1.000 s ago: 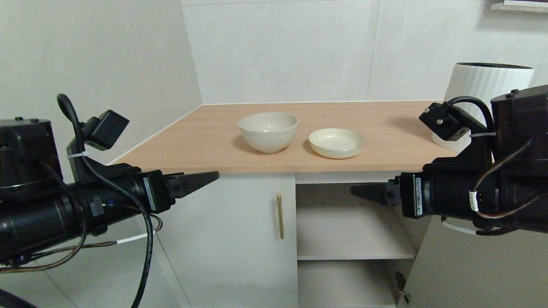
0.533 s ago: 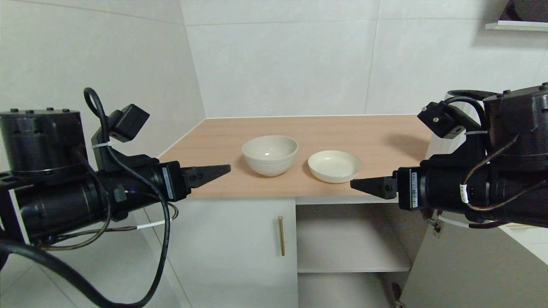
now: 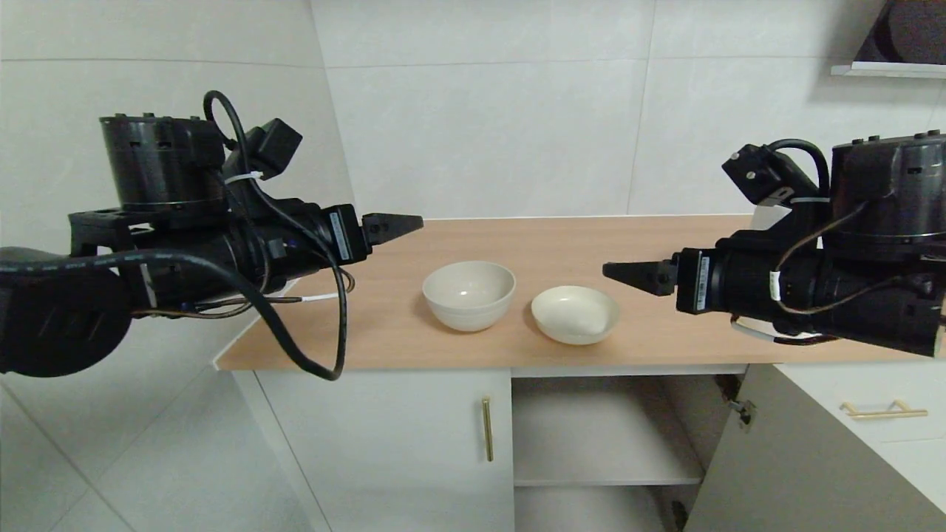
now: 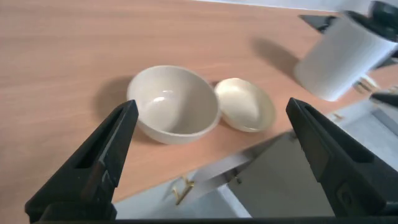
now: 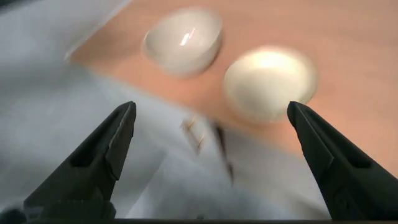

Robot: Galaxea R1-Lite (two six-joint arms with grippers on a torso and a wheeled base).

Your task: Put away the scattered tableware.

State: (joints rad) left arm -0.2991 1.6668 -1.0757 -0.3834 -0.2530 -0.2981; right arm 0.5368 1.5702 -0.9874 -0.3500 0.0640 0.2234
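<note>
Head view: left gripper (image 3: 410,220) hangs above the wooden counter (image 3: 665,244), pointing inward at the right gripper (image 3: 613,270), which points back from the other side. Left wrist view has the left one's fingers (image 4: 102,158) spread wide with nothing between them. Right wrist view is the same for the right: fingers (image 5: 93,162) wide apart, empty.

Deep cream bowl (image 3: 468,294) sits on the counter below the left gripper, ahead of its tip toward the right gripper. Shallow cream dish (image 3: 575,314) sits below the right gripper, just past its tip, on the left gripper's side. Bowl and dish are near each other with a small gap, both upright, both lower than the space between the two grippers.

White ribbed container (image 4: 339,59) stands on the counter beyond the dish from the left gripper.

Under the counter, below the left gripper, is a shut door (image 3: 384,443) with a brass handle (image 3: 485,428). Beside it is an open compartment (image 3: 591,395) with a shelf (image 3: 602,454), its open door (image 3: 776,458) swung out under the right arm.
</note>
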